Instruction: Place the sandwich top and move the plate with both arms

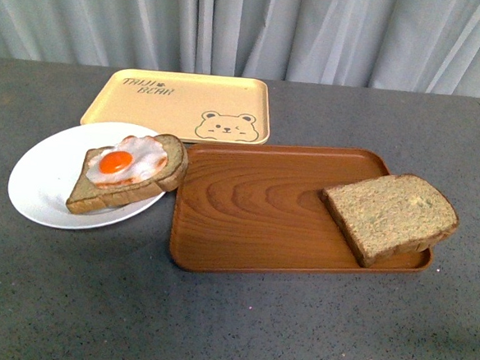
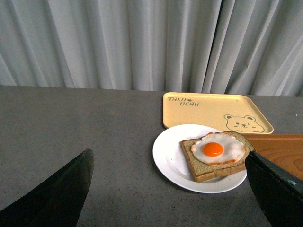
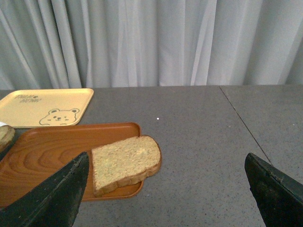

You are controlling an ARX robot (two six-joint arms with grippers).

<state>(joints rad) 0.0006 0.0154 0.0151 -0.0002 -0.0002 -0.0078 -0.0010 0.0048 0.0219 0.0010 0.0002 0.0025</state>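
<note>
The sandwich top (image 1: 390,215), a thick plain brown speckled slice, lies on the right end of the brown wood-grain tray (image 1: 255,206), its edge over the tray rim; it also shows in the right wrist view (image 3: 124,163). The white plate (image 1: 38,182) sits at the left and holds a thinner slice with a fried egg (image 1: 126,165); both show in the left wrist view, plate (image 2: 168,156), egg (image 2: 215,149). My left gripper (image 2: 170,189) is open, short of the plate. My right gripper (image 3: 168,189) is open, beside the sandwich top. Neither arm shows in the front view.
A yellow bear-printed tray (image 1: 183,103) lies behind the plate and the brown tray. The grey table (image 1: 230,328) runs to a pale curtain at the back. A seam in the tabletop (image 3: 244,125) runs right of the brown tray.
</note>
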